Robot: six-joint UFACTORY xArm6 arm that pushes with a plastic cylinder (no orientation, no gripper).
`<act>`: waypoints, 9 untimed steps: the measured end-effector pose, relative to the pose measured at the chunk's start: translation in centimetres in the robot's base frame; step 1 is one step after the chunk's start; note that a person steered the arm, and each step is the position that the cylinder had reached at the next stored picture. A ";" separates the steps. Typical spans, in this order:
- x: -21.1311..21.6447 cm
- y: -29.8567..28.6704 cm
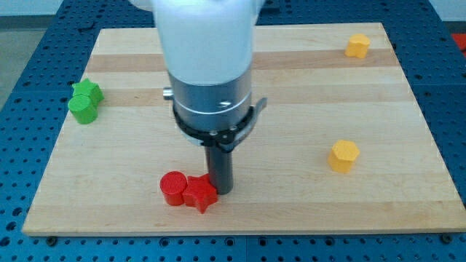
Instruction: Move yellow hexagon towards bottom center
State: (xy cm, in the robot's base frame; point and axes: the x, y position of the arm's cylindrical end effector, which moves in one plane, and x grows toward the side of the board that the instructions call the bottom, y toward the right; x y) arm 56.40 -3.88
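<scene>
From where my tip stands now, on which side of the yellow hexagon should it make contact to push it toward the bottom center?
Probably the hexagon's upper right flank. The yellow hexagon sits upright at the view's right, apart from other blocks; bottom center lies to its lower left. My tip is beside the red star, left of the hexagon, so it should circle above it first.

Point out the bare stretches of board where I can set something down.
Free: the wide strip between my tip and the yellow hexagon, and the bottom right corner below it. Crowded: bottom centre, where the red cylinder and red star sit against my tip.
</scene>
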 end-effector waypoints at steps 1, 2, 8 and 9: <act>0.0 -0.6; -1.9 -0.5; -9.2 24.3; -6.5 26.4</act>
State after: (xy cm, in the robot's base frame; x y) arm 49.87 22.52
